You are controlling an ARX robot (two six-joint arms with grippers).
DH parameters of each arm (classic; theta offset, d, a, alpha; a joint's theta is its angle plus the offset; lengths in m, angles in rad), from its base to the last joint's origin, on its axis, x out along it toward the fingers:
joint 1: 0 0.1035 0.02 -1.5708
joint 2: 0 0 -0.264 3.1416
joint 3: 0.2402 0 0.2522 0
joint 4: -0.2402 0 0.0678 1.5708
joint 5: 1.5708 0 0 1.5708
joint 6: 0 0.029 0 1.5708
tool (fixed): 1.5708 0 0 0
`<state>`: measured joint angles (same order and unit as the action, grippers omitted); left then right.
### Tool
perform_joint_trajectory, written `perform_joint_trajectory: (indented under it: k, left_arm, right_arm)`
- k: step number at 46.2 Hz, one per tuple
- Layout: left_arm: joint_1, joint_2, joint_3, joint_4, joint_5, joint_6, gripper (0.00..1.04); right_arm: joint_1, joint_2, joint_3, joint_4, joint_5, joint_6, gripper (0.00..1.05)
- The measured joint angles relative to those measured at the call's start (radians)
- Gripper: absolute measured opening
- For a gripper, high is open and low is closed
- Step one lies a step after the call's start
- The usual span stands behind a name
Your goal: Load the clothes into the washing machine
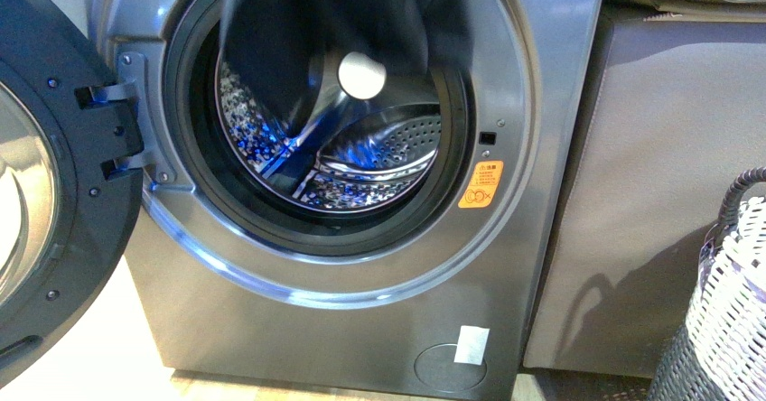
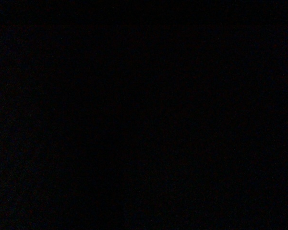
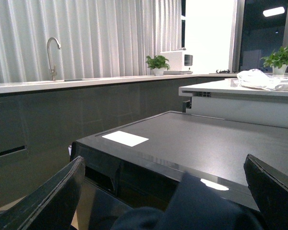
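Washing machine (image 1: 361, 329) — one, front view. Door (image 1: 54, 193), one, swung fully open on the machine's left side, leaving the round mouth unobstructed along its lower rim. Clothes (image 1: 298, 31): one dark navy mass hanging over the machine's upper mouth, its lower edge in front of the steel drum (image 1: 388, 148). Orange sticker (image 1: 481, 184), one, just right of the mouth. Cabinet (image 1: 650, 193), one, against the machine's right side; white woven basket (image 1: 732, 311), one, further right.

Left wrist view: dark; left claw's state cannot be told.

Right wrist view: right gripper (image 3: 164, 163) — two fingers (image 3: 57, 196) spread wide, pinching nothing; navy fabric bulges between them, above the machine's flat top.
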<state>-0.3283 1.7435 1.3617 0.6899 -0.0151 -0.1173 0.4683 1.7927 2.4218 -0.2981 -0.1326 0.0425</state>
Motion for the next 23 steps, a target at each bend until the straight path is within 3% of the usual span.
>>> perform_joint_trajectory:
  k: [4,7,8,10,12,23]
  left_arm:
    - [0.029,0.0,-0.037,-0.002,0.008,-0.006,0.1]
    - [0.048,0.0,-0.061,-0.006,0.011,-0.006,0.1]
    - [0.057,0.0,-0.075,-0.006,0.013,-0.006,0.1]
    - [0.072,0.004,-0.095,-0.006,0.018,-0.006,0.1]
    - [0.08,0.007,-0.106,-0.005,0.018,-0.005,0.1]
    - [0.109,0.069,-0.164,0.024,-0.004,-0.008,0.1]
  right_arm:
    - [0.0,-0.001,0.0,0.0,0.001,0.0,0.97]
    - [0.012,-0.024,-0.008,-0.099,0.157,-0.013,0.91]
    - [0.01,-0.074,-0.085,-0.148,0.268,-0.019,0.86]
    - [0.0,-0.183,-0.273,-0.116,0.447,-0.028,0.77]
    - [-0.013,-0.255,-0.396,-0.061,0.496,-0.032,0.72]
    - [-0.138,-0.702,-1.124,0.268,0.475,-0.036,0.38]
